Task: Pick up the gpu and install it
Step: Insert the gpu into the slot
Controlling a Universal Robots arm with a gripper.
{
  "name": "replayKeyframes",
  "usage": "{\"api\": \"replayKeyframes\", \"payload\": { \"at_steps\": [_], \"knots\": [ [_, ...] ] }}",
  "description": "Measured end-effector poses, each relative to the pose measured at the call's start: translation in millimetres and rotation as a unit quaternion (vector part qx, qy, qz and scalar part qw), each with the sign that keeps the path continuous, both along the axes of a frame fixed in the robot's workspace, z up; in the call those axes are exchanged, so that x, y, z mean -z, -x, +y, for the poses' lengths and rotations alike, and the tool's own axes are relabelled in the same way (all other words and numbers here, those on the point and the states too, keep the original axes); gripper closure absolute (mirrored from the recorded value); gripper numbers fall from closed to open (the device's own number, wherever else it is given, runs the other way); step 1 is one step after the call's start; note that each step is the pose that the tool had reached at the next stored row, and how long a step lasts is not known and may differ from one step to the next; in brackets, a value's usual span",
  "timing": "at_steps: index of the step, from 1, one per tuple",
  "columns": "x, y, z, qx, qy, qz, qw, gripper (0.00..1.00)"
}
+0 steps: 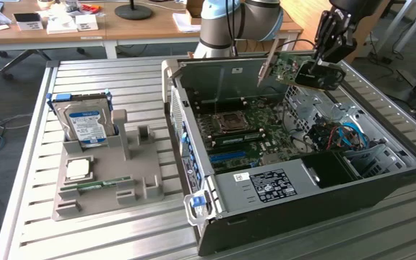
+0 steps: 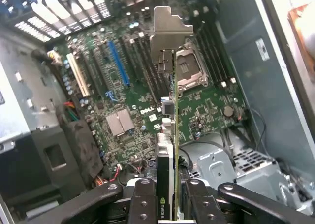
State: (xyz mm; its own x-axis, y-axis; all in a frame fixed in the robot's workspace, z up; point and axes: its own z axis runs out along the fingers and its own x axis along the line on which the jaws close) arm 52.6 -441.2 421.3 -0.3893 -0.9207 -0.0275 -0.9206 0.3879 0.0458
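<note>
The gpu (image 1: 298, 70), a green card with a black cooler and a silver end bracket, hangs in the air above the open computer case (image 1: 381, 184). My gripper (image 1: 322, 62) is shut on its cooler end. In the wrist view the gpu (image 2: 170, 111) shows edge-on between my two black fingers (image 2: 142, 199), its silver bracket pointing away from the camera. Below it lies the green motherboard (image 2: 206, 111) with a blue slot (image 2: 118, 61) and a white slot (image 2: 78, 75). The card touches no part of the board.
A grey holder tray (image 1: 99, 184) on the slatted metal table carries a silver hard drive (image 1: 85, 122) with a blue-white label, a CPU chip (image 1: 78, 169) and a narrow green memory stick (image 1: 96, 185). Blue cables (image 1: 349, 135) sit inside the case. A desk stands behind.
</note>
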Motion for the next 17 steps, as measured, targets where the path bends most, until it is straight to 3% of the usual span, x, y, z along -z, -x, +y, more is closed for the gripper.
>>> {"api": "replayKeyframes", "payload": {
  "at_steps": [5, 9, 14, 17],
  "knots": [
    [0.4, 0.0, 0.0, -0.045, 0.0, 0.0, 0.999, 0.73],
    [0.8, 0.0, 0.0, -0.081, 0.0, 0.0, 0.9967, 0.73],
    [1.3, 0.0, 0.0, -0.126, 0.0, 0.0, 0.992, 0.73],
    [1.5, 0.0, 0.0, -0.154, 0.0, 0.0, 0.9881, 0.73]
  ]
}}
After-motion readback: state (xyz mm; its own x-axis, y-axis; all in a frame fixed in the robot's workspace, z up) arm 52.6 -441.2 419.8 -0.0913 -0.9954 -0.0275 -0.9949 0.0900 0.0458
